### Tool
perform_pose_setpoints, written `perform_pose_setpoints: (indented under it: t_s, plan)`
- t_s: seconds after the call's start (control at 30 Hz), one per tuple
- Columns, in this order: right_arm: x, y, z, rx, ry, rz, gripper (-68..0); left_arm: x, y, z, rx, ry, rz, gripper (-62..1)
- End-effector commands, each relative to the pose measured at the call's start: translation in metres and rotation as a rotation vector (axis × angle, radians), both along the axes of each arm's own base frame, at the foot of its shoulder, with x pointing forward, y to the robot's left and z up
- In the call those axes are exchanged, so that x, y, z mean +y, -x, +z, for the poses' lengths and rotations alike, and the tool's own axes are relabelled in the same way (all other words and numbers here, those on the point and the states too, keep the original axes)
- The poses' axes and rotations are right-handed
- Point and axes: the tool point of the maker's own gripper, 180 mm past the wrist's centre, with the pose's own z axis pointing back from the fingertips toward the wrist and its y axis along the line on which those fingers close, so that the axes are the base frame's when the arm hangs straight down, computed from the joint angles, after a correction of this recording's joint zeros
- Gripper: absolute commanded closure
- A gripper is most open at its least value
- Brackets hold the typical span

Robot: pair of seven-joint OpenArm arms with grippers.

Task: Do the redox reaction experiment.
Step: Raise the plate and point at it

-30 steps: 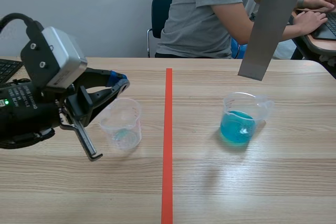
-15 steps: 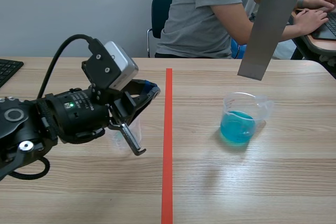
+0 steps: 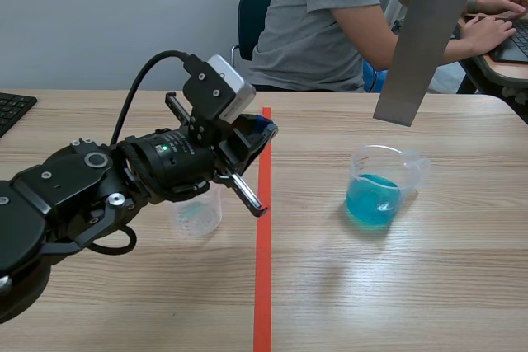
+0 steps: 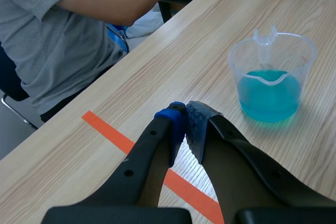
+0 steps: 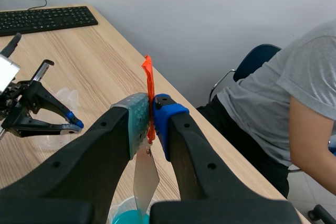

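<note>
Centre frame in the scene view, the left arm reaches in from the lower left, its left gripper (image 3: 262,131) poised above the table (image 3: 429,286) right over the orange-red tape line (image 3: 262,269). The fingers are pressed together w/ nothing between them. Just behind the arm, left of the line, stands a clear plastic beaker (image 3: 196,213) w/ only a faint teal trace at its bottom. Right of centre sits a second beaker (image 3: 378,185), approx. a third full of blue liquid; in the left wrist view it stands ahead of the closed fingers, across the tape.

Upper right, a grey metal strip (image 3: 418,51) hangs tilted in the air above and behind the blue beaker, not touching it. The right gripper (image 5: 152,109) is clamped on the strip's orange tag (image 5: 148,85).

A person in a grey T-shirt (image 3: 330,22) sits at the top of the frame, hands on a keyboard at the far upper right.
</note>
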Motion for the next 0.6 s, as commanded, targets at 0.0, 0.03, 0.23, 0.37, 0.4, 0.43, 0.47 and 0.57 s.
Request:
perform_pose_setpoints:
  t_s: [0.0,0.03,0.23,0.37,0.4,0.43,0.47,0.57]
  plan:
    - [-0.003,0.0,0.015,-0.042,-0.003,0.003,-0.6,-0.006,-0.005,0.015,-0.041,0.029,-0.007,-1.8]
    - [-0.003,0.0,0.015,-0.042,-0.003,0.003,-0.6,-0.008,-0.007,0.015,-0.048,0.025,-0.01,-1.8]
    - [-0.003,0.0,0.015,-0.042,-0.003,0.003,-0.6,-0.022,-0.013,0.014,-0.076,0.015,-0.019,-1.8]
    - [-0.003,0.0,0.015,-0.042,-0.003,0.003,-0.6,-0.032,-0.019,0.02,-0.084,0.04,-0.012,-1.8]
    - [-0.003,0.0,0.015,-0.042,-0.003,0.003,-0.6,-0.034,-0.02,0.022,-0.087,0.042,-0.009,-1.8]
    - [-0.003,0.0,0.015,-0.042,-0.003,0.003,-0.6,-0.038,-0.021,0.024,-0.091,0.049,-0.011,-1.8]
    - [-0.003,0.0,0.015,-0.042,-0.003,0.003,-0.6,-0.04,-0.02,0.025,-0.093,0.051,-0.014,-1.8]
    - [-0.003,0.0,0.015,-0.042,-0.003,0.003,-0.6,-0.048,-0.022,0.031,-0.104,0.065,-0.011,-1.9]
